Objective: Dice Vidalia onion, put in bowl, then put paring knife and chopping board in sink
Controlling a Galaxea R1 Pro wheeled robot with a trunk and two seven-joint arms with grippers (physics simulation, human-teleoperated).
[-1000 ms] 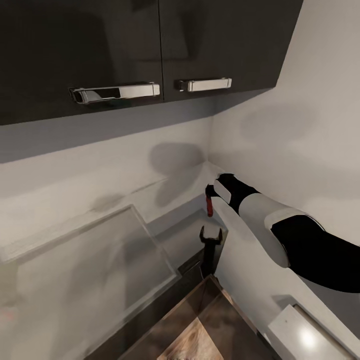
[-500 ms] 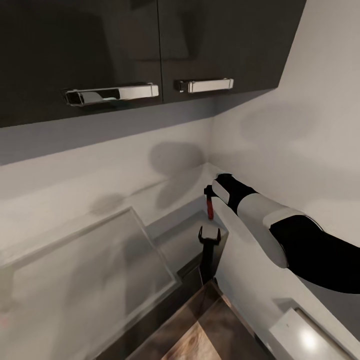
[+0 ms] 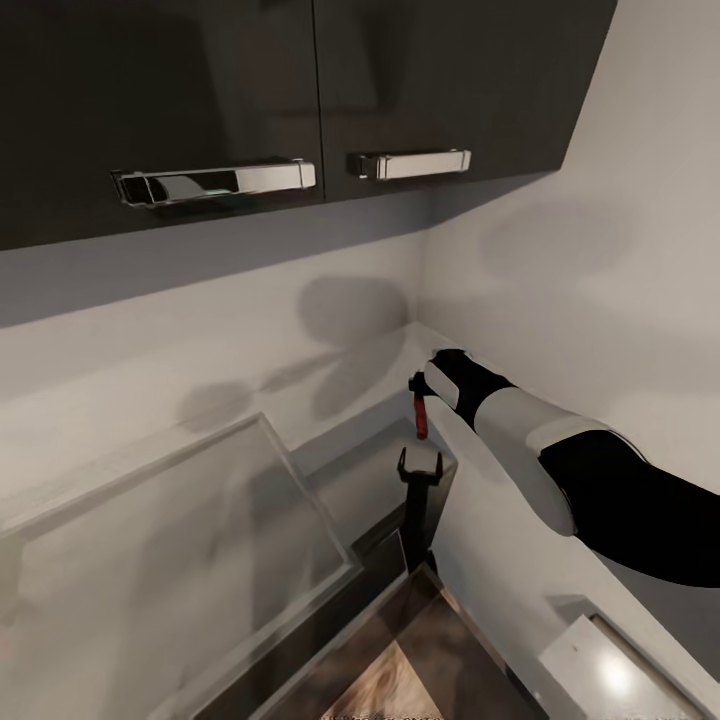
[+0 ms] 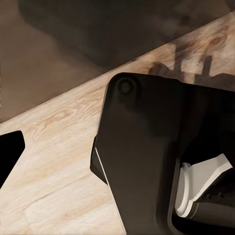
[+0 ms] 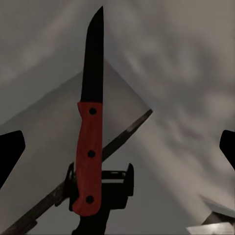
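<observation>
The right end effector (image 3: 420, 392) is open around the paring knife (image 5: 90, 142), not gripping it. The step looks like reaching for it; next the end effector must close on the knife. The left end effector is open and empty.

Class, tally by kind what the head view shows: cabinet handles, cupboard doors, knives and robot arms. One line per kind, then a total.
Chrome cabinet handles: 2
Dark cupboard doors: 2
Paring knife: 1, red handle, below the open right hand
Robot arms: 1
Total: 6
</observation>
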